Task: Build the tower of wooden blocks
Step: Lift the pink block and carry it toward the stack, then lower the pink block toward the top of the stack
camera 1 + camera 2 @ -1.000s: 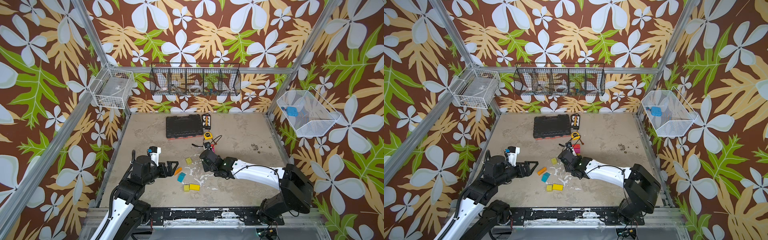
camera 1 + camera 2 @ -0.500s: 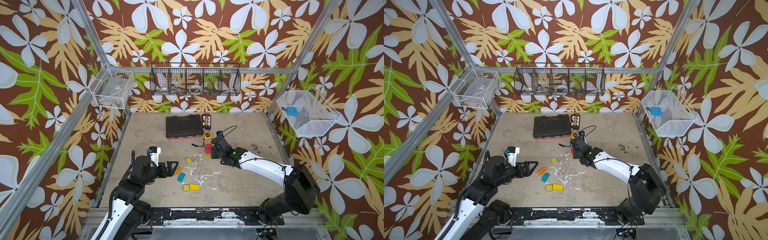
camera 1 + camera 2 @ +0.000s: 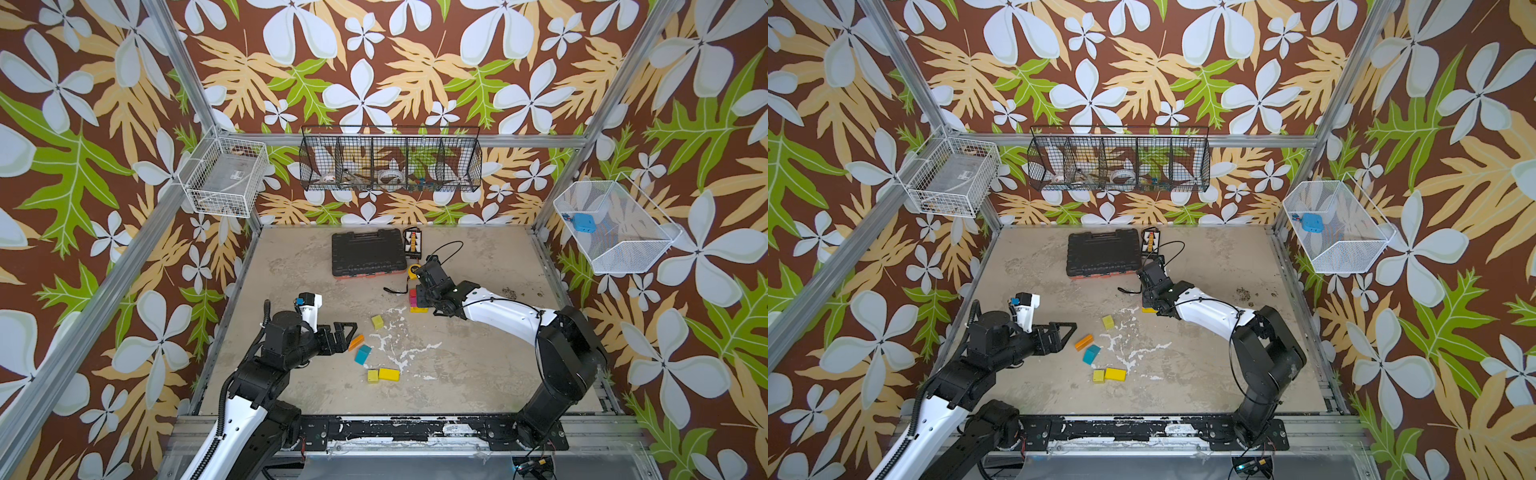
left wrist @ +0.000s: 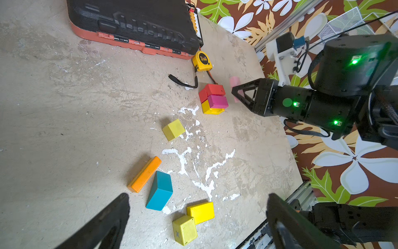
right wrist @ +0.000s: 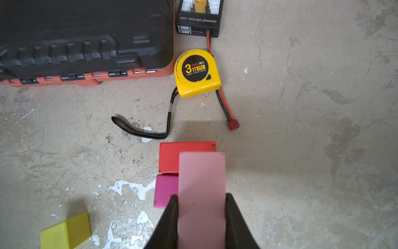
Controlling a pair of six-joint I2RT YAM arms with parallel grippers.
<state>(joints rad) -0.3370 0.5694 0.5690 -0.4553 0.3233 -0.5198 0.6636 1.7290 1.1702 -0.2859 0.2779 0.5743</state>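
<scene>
Tower [image 4: 213,100] is sitting on the floor just beside the tape measure [image 4: 202,61], on the side facing the arm bases. It is showing three pieces: a red block [image 4: 212,90] and a magenta block [image 4: 217,101] side by side on a yellow base [image 4: 210,110]. Paint is looking matte, with crisp edges.

Right gripper [image 5: 201,196] is clamping a pale pink bar [image 5: 202,172] between its two black fingers, the long flat face pointing at the wrist camera. The bar is hovering over the red and magenta blocks; contact cannot be judged.

Left gripper [image 4: 198,195] is standing wide open with nothing in it, well apart from the tape measure. Five loose pieces are lying below it, all farther from the tape measure than the tower:
- yellow cube [image 4: 173,129]
- orange bar [image 4: 144,174], touching the teal block [image 4: 160,190]
- yellow bar [image 4: 200,212]
- starred yellow cube [image 4: 184,230], just beside the yellow bar

View notes:
- The left wrist view alone is giving the tower's layering and the star mark.
- In a top view the right gripper [image 3: 419,295] is covering the pink bar, leaving only the tower's red, magenta and yellow edge [image 3: 414,302] showing.
- In a top view only a yellow corner [image 3: 1147,309] of the tower is peeking out.
</scene>
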